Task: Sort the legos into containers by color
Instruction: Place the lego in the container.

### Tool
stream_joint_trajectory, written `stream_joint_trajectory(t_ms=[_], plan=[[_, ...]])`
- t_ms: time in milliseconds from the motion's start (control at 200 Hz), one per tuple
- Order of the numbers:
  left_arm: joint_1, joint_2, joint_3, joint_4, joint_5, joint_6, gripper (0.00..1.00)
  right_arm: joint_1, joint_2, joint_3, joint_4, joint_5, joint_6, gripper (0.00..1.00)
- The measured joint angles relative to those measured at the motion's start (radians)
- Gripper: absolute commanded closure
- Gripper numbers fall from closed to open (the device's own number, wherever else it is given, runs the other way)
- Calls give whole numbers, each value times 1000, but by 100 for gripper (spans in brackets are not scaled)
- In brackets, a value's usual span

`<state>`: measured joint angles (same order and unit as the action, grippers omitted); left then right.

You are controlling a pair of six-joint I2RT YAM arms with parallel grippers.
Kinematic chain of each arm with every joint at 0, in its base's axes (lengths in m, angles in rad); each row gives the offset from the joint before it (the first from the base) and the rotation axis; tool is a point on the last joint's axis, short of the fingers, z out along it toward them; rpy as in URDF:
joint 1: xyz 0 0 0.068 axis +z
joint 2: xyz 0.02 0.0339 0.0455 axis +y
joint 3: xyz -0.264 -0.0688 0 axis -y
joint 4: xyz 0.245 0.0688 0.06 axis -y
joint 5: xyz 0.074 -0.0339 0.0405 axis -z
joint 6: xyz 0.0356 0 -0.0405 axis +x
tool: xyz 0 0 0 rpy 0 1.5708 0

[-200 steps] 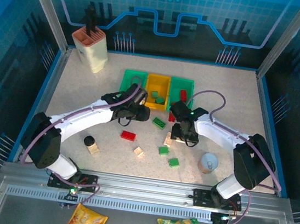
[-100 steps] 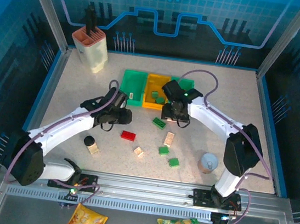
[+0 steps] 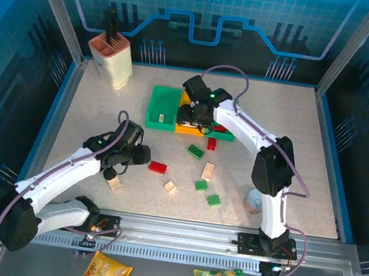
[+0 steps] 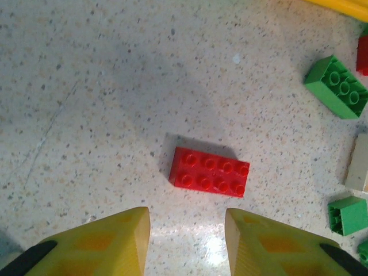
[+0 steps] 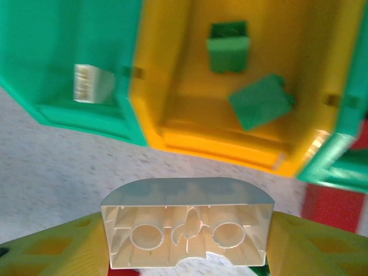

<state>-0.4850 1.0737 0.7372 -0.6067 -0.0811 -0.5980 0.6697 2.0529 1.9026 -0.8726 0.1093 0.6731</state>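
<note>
1. The right gripper (image 5: 187,238) is clamped on a cream brick (image 5: 187,227), pinched end to end between its fingers (image 5: 54,247), hollow underside facing the wrist camera.
2. In the overhead view the right gripper (image 3: 193,116) hangs over the near wall where the left green bin (image 3: 162,98) meets the yellow bin (image 3: 187,130), in the upper middle of the frame.
3. The left gripper (image 4: 187,241) has its jaws apart and holds nothing. A red brick (image 4: 209,172) lies flat on the table (image 3: 295,125) just beyond the fingertips, not touching them.
4. The left green bin (image 5: 75,46) contains one cream brick (image 5: 92,83). The yellow bin (image 5: 172,69) contains two green bricks (image 5: 228,47). A corner of the right green bin (image 5: 339,164) shows at the right edge.
5. Loose on the table, centre to lower right, are a green oblong brick (image 3: 195,152), a cream one (image 3: 208,171), two small green ones (image 3: 201,185) and another cream one (image 3: 171,188).
6. A second ago the right gripper was low over the table's middle; it has since risen to the bins. The left gripper has pulled back from the bins, down and left, to the red brick (image 3: 157,167).
</note>
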Motion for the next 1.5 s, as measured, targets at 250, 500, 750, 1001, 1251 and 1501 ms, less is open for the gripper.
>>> stream_joint_trajectory(t_ms=[250,500,750,1001,1251,1501], plan=[[0,-33,-23,-18,27,-33,60,5,153,216,63,-113,39,33],[0,-54,-23,-25,35,-33,60,3,333,444,84,-155,105,33],[0,-67,-23,-44,37,-32,59,-10,447,544,89,-171,166,31],[0,-68,-23,-44,37,-32,59,-18,457,550,89,-174,188,25],[0,-65,-23,-44,37,-32,59,-18,457,550,90,-174,192,25],[0,-51,-23,-44,37,-32,57,-18,438,536,88,-171,191,25]])
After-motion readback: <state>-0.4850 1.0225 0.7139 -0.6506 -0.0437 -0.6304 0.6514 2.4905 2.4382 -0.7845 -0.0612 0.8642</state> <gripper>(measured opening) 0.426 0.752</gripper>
